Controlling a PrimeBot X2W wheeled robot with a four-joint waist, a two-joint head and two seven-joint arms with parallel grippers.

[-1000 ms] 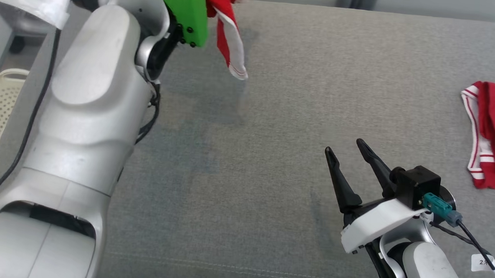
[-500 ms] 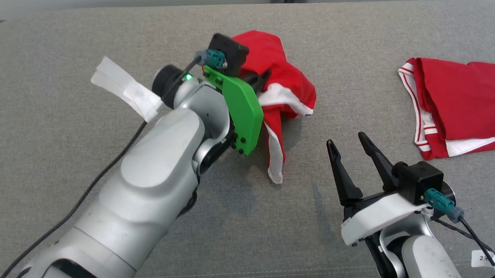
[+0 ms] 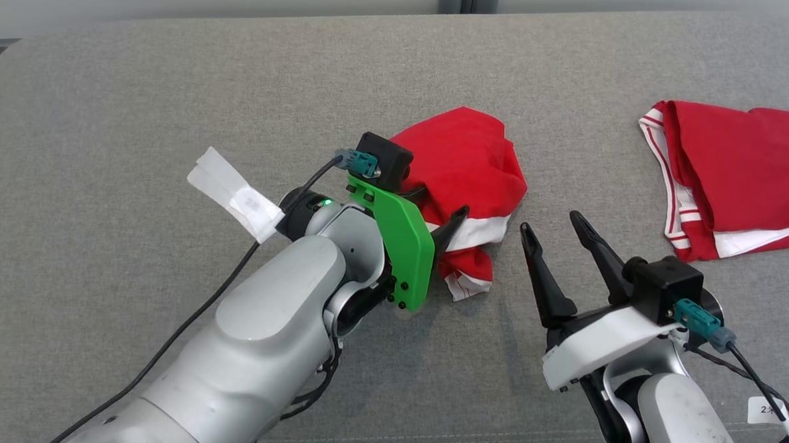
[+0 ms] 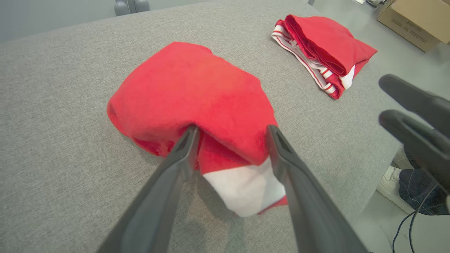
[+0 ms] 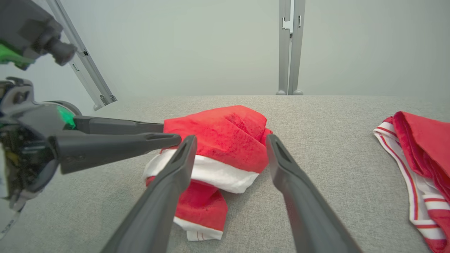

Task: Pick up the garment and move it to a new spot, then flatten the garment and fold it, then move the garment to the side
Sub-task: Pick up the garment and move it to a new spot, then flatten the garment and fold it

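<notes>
Grey woven fabric covers the padded surface [image 3: 173,105]. Over it your left arm [image 3: 263,335] reaches forward and inward from the lower left of the head view. Its wrist is rolled so that the green plate [image 3: 403,248] faces the right arm, with the black camera block [image 3: 385,160] uppermost. Your right arm [image 3: 679,420] rises from the lower right. The right gripper [image 3: 549,223] points up that view, near the red garment's [image 3: 467,151] right edge.

A second red-and-white garment [image 3: 743,170], folded, lies well apart to the right, near the surface's edge. A white tape tag [image 3: 236,194] hangs on the left wrist cable. In the left wrist view a cardboard box [image 4: 411,21] and a person's shoe [image 4: 388,179] show beyond the surface. In the head view the green plate and camera block cover the garment's left side and one left finger.

Your left gripper [image 4: 232,129] has its fingers spread wide. Their tips rest against a fold of the crumpled garment, and its white band lies between them. The garment sits in a heap on the surface at the middle, not pinched. Your right gripper is spread wide too, and holds nothing.
</notes>
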